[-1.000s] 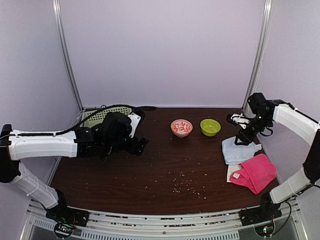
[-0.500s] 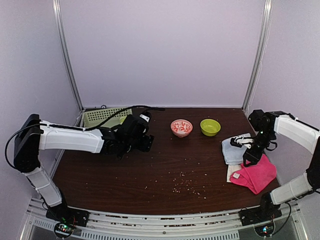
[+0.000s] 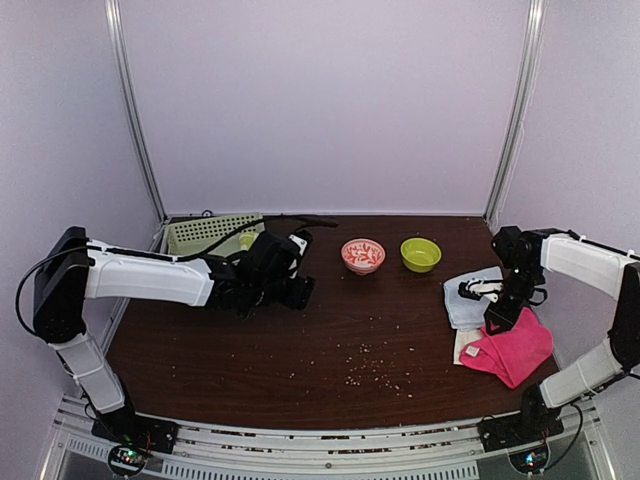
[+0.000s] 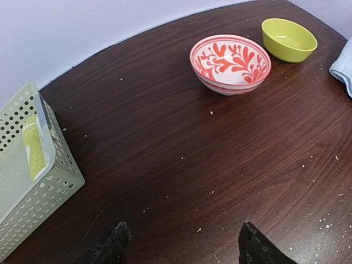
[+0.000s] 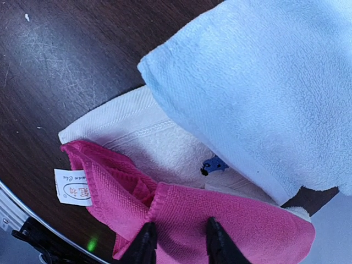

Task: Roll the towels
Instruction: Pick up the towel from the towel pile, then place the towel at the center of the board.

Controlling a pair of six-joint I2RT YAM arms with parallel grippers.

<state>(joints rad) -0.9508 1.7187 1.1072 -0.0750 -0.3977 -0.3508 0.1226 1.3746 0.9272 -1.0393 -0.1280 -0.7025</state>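
Reaching over the left part of a dark brown table (image 3: 300, 350), the left gripper (image 3: 298, 290) hangs low above the bare wood with its two black fingers (image 4: 115, 245) spread wide and nothing between them. Behind it and to its left stands a pale green perforated basket (image 4: 33, 181), and a yellow towel (image 4: 33, 151) lies inside it against the wall. Ahead of this gripper and to its right sits a white bowl with a red leaf pattern (image 4: 231, 63), and a lime green bowl (image 4: 289, 38) stands just beyond that, apart from it. Pale crumbs are scattered on the table between the two arms. Further right, the right gripper (image 3: 497, 320) points down onto a pile of three towels. The light blue towel (image 5: 264, 82) lies just ahead of its fingers, folded, overlapping the cream towel (image 5: 143, 137), which lies flat on the wood beneath the others. The pink towel (image 5: 220, 220) lies crumpled directly under the right gripper, on top of the cream one, with a small white label (image 5: 73, 187) at its corner. The right fingers (image 5: 146, 242) stand close together with pink cloth showing in the narrow gap, but I cannot tell whether they pinch it or only rest on it.
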